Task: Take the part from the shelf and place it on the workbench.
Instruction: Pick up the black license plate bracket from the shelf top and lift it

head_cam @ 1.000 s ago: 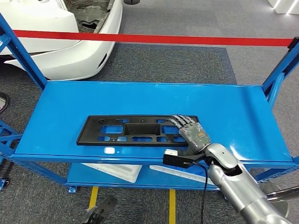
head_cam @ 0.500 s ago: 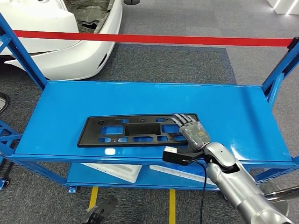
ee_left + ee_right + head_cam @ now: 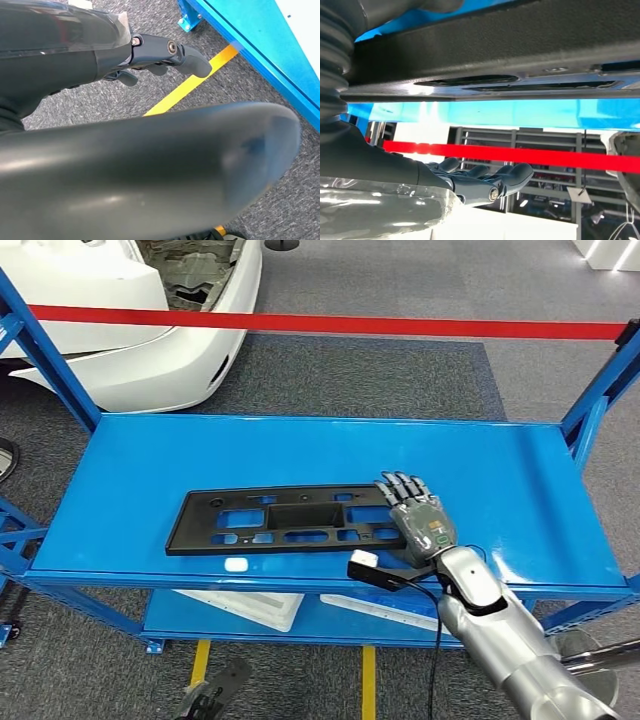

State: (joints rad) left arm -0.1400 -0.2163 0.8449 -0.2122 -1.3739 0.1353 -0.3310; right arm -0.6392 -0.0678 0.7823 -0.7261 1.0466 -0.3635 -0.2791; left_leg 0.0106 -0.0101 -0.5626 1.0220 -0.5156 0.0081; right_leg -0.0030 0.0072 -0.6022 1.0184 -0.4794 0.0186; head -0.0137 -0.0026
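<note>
- Blue metal shelf top [image 3: 490, 480] carries the flat black slotted plastic part [image 3: 287, 520], lying near its front edge.
- Right hand [image 3: 420, 520], fingers now lifted and spread off the part's right end, holds nothing; regrasp probably needed.

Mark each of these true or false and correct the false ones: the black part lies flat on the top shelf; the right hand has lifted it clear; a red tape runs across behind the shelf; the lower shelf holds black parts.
1. The black part lies flat on the blue top shelf. True.
2. The right hand has lifted it clear. False: the part rests on the shelf, the hand at its right end.
3. A red tape runs across behind the shelf. True.
4. The lower shelf holds black parts. False: white pieces lie there.
</note>
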